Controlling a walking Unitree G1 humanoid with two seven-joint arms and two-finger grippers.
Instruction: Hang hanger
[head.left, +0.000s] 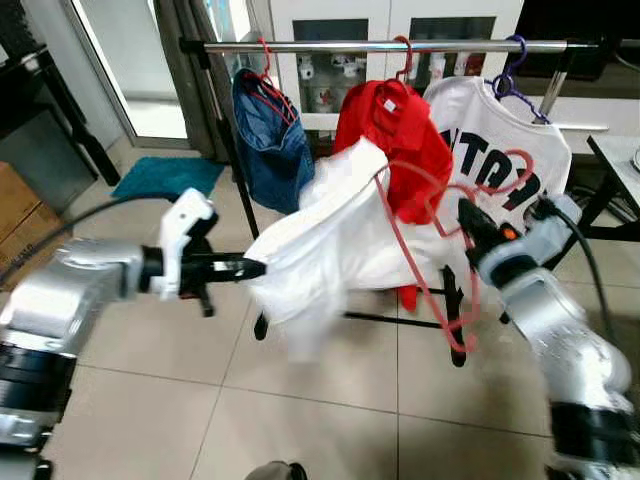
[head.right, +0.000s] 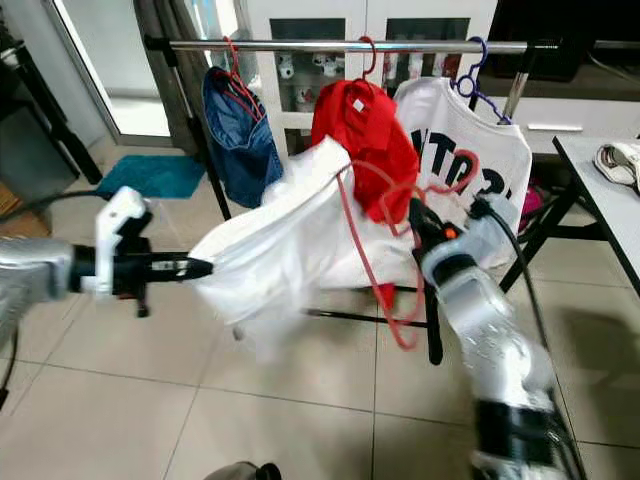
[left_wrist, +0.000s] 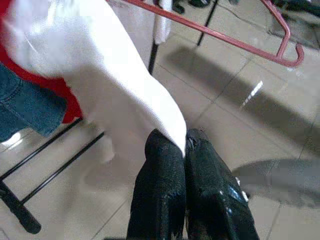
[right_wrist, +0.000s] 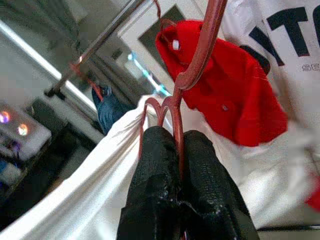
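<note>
Your left pincer (head.left: 258, 268) sits left of centre in the left eye view, its fingers (left_wrist: 165, 165) clamped on an edge of the white shirt (head.left: 330, 240), which stretches across the middle of the frame. Your right pincer (head.left: 468, 215) is right of centre, closed on the red hanger (head.left: 440, 240); in the right wrist view the wire runs between its fingers (right_wrist: 155, 165). The hanger is tilted, in front of the shirt's upper end, its long bar dropping toward the lower centre-right. It hangs in front of the rail (head.left: 400, 46), not on it. The rail crosses the top of the frame and carries, from left to right, a denim garment (head.left: 270, 140) on a red hanger, a red shirt (head.left: 400, 140) on another, and a white lettered tee (head.left: 500, 150) on a purple hanger (head.left: 515, 75). A teal mat (head.left: 165, 175) lies on the tiled floor (head.left: 330, 400) at the middle left. A surface (head.left: 620, 160) edge shows at the right.
</note>
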